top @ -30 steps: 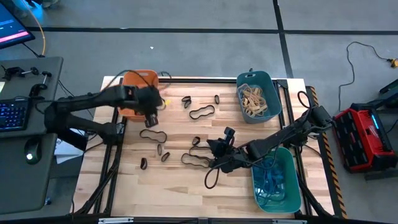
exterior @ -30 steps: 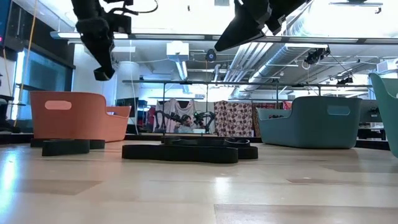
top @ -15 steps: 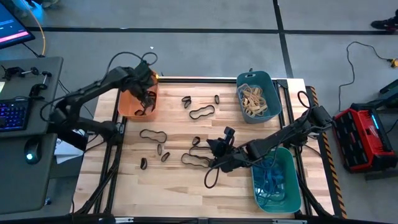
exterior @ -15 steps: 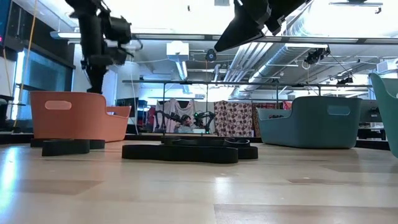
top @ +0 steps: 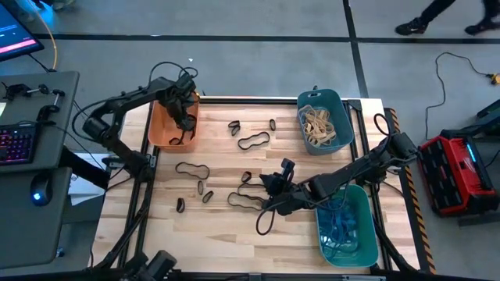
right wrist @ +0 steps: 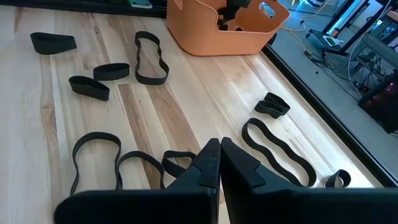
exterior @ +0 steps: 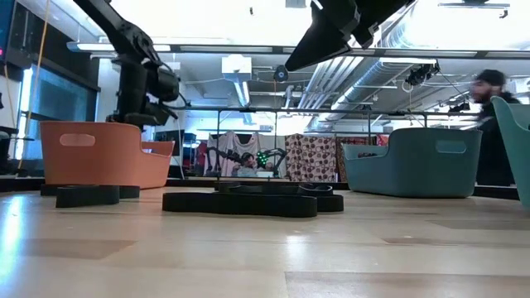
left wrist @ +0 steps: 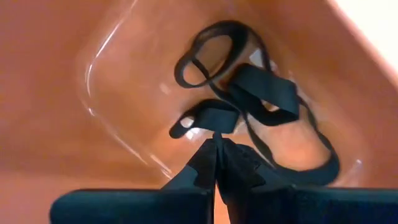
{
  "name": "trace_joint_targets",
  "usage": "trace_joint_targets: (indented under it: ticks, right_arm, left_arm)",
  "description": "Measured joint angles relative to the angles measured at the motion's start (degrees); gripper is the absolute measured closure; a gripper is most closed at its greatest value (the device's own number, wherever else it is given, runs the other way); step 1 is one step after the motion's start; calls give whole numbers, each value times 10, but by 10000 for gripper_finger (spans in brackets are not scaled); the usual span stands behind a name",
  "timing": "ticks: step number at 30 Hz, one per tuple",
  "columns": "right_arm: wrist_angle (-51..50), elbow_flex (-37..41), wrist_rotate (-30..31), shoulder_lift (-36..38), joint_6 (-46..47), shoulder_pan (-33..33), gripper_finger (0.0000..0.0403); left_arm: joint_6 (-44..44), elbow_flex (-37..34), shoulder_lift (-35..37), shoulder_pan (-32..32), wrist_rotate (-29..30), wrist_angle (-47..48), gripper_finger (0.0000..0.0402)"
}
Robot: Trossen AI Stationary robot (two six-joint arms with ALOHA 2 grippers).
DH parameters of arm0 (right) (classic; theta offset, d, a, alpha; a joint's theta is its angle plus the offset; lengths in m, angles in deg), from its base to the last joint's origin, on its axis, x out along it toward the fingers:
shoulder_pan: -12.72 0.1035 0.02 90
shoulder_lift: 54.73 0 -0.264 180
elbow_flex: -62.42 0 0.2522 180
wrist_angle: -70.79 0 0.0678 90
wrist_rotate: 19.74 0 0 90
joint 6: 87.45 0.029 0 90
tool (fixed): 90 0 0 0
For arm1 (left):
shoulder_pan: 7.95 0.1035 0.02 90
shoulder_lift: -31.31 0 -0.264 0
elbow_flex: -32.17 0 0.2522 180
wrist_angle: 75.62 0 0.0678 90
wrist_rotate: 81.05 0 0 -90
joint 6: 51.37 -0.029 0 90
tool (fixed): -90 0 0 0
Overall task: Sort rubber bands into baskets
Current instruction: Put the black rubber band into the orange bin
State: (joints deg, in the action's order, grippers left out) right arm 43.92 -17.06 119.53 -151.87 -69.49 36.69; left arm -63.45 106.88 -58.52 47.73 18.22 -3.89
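Observation:
The orange basket stands at the table's far left and holds a few black rubber bands. My left gripper reaches down into it, shut on one black band; in the low view it dips behind the basket wall. My right gripper is shut and empty, hovering above loose black bands at mid-table; it also shows in the low view. The dark teal-blue basket holds tan bands. The green basket holds blue bands. My left gripper pinches one end of a wide black band between its two fingertips, coming from above and pointing down into the orange basket. The rest of the band lies folded below the fingers on the other bands at the basket's bottom.
Several black bands lie flat on the wood: a wavy one, one at the left, a pair near my right gripper, one near the front, and small ones. A person walks beyond the table's far edge.
My left gripper has gone from above the table toward the far edge, over the orange basket, then down into it, staying shut. My right gripper has kept still. A person has come into view beyond the table's far edge.

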Motion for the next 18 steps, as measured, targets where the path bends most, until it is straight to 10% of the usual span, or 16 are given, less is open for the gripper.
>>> trace_joint_targets:
  ticks: [18]
  right_arm:
    - [-5, 0, 0, 0, 0, 0, 403]
  left_arm:
    - [-16, 0, 11, 3, -1, -22, 313]
